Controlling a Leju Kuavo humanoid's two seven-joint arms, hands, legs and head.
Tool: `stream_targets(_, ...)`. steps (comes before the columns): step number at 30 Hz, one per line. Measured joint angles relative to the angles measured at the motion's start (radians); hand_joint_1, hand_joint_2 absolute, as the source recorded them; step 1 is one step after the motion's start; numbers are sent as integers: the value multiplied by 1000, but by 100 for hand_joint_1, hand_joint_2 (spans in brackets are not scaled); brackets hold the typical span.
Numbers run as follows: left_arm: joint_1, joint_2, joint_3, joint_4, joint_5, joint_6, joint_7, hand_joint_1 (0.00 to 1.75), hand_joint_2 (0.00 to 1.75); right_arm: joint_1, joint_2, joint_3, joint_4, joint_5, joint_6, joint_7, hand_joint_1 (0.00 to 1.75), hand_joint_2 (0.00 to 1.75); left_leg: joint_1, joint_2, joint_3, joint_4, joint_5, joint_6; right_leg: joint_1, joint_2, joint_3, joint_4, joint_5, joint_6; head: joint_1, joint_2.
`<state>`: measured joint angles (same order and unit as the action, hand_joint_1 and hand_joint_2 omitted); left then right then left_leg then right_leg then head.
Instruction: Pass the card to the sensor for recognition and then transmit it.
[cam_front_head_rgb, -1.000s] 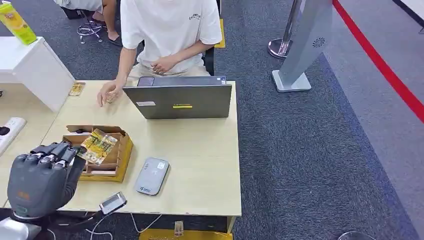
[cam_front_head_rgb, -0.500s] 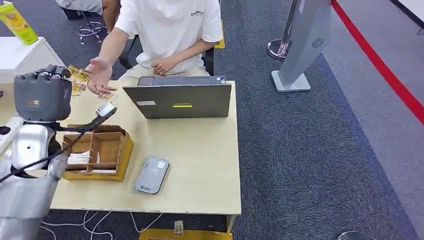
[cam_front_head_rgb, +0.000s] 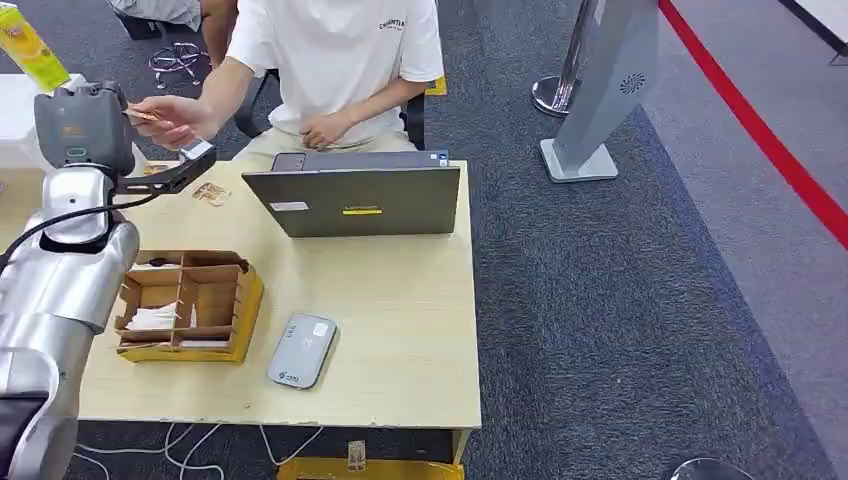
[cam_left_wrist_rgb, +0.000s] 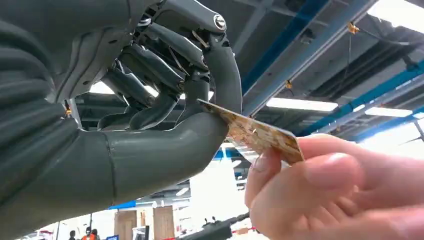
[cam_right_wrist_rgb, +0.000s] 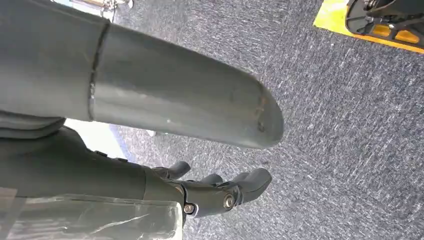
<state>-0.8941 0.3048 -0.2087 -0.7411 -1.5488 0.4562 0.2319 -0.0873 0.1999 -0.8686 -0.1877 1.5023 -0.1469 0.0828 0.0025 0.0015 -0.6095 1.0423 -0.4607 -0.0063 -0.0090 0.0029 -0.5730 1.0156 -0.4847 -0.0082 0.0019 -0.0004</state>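
Observation:
My left hand (cam_front_head_rgb: 84, 124) is raised high at the table's far left corner. It pinches a gold patterned card (cam_left_wrist_rgb: 252, 134) between its thumb (cam_left_wrist_rgb: 165, 150) and a dark finger (cam_left_wrist_rgb: 223, 75). A seated person's hand (cam_front_head_rgb: 172, 119) grips the card's (cam_front_head_rgb: 141, 114) other end between thumb and fingers (cam_left_wrist_rgb: 320, 192). The grey card sensor (cam_front_head_rgb: 303, 350) lies flat near the table's front edge, well below the hand. My right hand (cam_right_wrist_rgb: 220, 192) hangs over grey carpet, fingers loosely apart, with nothing in it.
A cardboard divider box (cam_front_head_rgb: 192, 305) stands at the table's front left. A grey laptop (cam_front_head_rgb: 353, 200) stands open across the far middle, in front of the person. A loose card (cam_front_head_rgb: 210, 193) lies on the table (cam_front_head_rgb: 400, 320) beside the laptop. A grey kiosk stand (cam_front_head_rgb: 600, 90) rises at the right.
My left hand moved the card from over the box across towards the person. The person's hand rose from the table and took hold of the card's free end.

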Motion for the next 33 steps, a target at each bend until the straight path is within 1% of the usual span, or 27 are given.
stream_targets(1, -1, -1, -4, 10, 0, 0, 0, 175, 175, 0, 0, 0, 0, 0, 0, 0, 0, 0, 0, 0, 0, 0, 0, 0, 0, 0, 0, 0, 0, 0, 0, 0)
stream_targets(2, -2, -2, -5, 19, 0, 0, 0, 0, 175, 0, 0, 0, 0, 0, 0, 0, 0, 0, 0, 0, 0, 0, 0, 0, 0, 0, 0, 0, 0, 0, 0, 0)
stream_targets(7, -9, -10, -6, 53, 2, 6, -3, 0, 175, 0, 0, 0, 0, 0, 0, 0, 0, 0, 0, 0, 0, 0, 0, 0, 0, 0, 0, 0, 0, 0, 0, 0)
stream_targets(12, -3, -9, -6, 72, 3, 41, -10, 0, 175, 1, 0, 0, 0, -4, 1, 5, 0, 0, 0, 0, -1, 0, 0, 0, 0, 0, 0, 0, 0, 0, 0, 0)
stream_targets(16, 24, -1, -2, 74, 11, 63, -27, 0, 175, 1, 0, 0, 0, -8, 3, 6, 0, 0, 0, 0, -1, 0, 0, 0, 0, 0, 0, 0, 0, 0, 0, 0)
stream_targets(19, 67, 12, 15, 69, 22, 87, -60, 0, 175, 2, 0, 0, 0, -20, 3, 5, 0, 0, 0, 0, -1, -1, 0, 0, 0, 0, 0, 0, 0, 0, 0, 0)
stream_targets(21, 109, 22, 32, 44, 46, 100, -91, 0, 175, 3, 0, 0, 0, -24, 3, 5, 0, 0, 0, 0, -1, -1, 0, 0, 0, 0, 0, 1, 0, 0, 0, 0)
stream_targets(23, 172, 35, 55, -17, 87, 104, -128, 0, 175, 3, 0, -1, 0, -37, 3, 5, 0, 0, 0, 1, -1, -1, 0, 0, 0, 1, 0, 1, 0, 0, 1, 0)
stream_targets(26, 305, 59, 115, -192, 136, 87, -172, 0, 175, 8, 0, -6, 0, -40, 3, 6, 0, 0, 0, 4, -1, -2, -1, -1, 0, 4, -3, 0, 0, 0, 0, 0)
stream_targets(29, 366, 72, 157, -274, 149, 73, -186, 0, 175, 10, 0, -10, 0, -40, 3, 6, 0, 0, 0, 3, -3, -2, -1, -1, 0, 3, -4, 0, 0, 0, 0, 0)
stream_targets(30, 384, 77, 168, -303, 172, 73, -201, 0, 175, 10, 0, -10, 0, -45, 2, 6, 0, 0, 0, 3, -4, -2, -1, -1, 0, 2, -3, 1, 0, 0, 0, 0)
stream_targets(31, 416, 87, 181, -338, 225, 65, -225, 0, 175, 10, 0, -12, 0, -57, 2, 6, 0, 0, 0, 3, -3, -3, -1, -1, 0, 3, -3, 1, 0, 0, 1, 0)
stream_targets(32, 469, 100, 197, -392, 301, 51, -252, 0, 175, 8, 0, -16, 0, -65, 0, 5, 0, 0, -1, 5, -3, -5, -2, -2, 0, 5, 0, 2, 0, 0, 2, 0)
stream_targets(33, 534, 127, 229, -459, 426, 23, -296, 0, 175, 10, 0, -20, 0, -74, 0, 5, 0, 0, -1, 10, 1, -5, -4, -3, 0, 11, -1, 1, -1, -1, 1, 0)
